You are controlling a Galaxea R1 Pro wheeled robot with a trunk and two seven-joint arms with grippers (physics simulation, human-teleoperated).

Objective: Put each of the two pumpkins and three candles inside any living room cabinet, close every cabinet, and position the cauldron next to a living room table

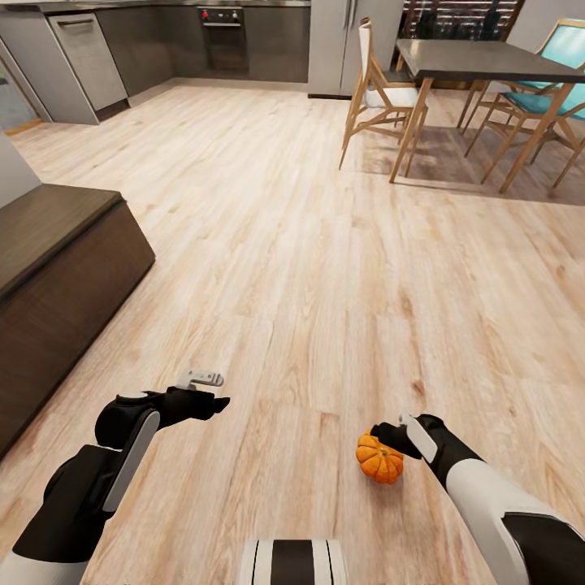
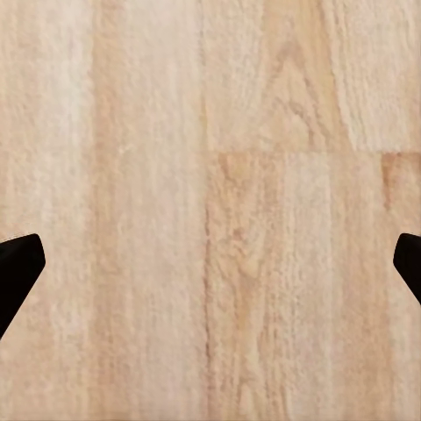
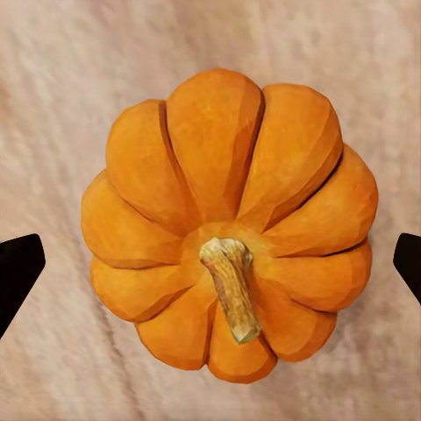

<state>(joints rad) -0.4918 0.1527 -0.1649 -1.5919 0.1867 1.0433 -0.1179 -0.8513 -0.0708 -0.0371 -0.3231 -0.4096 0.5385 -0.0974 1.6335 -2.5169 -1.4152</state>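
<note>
A small ribbed orange pumpkin [image 1: 379,460] with a pale tan stem is low over the wooden floor, right at the tip of my right gripper [image 1: 385,439]. In the right wrist view I look straight down on the pumpkin [image 3: 230,224], and the two dark fingertips [image 3: 19,267] stand wide apart on either side without touching it, so this gripper is open. My left gripper [image 1: 213,390] hovers over bare floor, open and empty, with planks showing between its fingertips [image 2: 17,267]. The dark-brown cabinet [image 1: 57,268] stands at the left with its fronts shut.
A dark dining table [image 1: 479,61] with wooden chairs [image 1: 378,97] stands at the back right. Grey kitchen cupboards [image 1: 146,45], an oven [image 1: 221,36] and a fridge [image 1: 345,41] line the far wall. Open wooden floor [image 1: 309,268] stretches between them and me.
</note>
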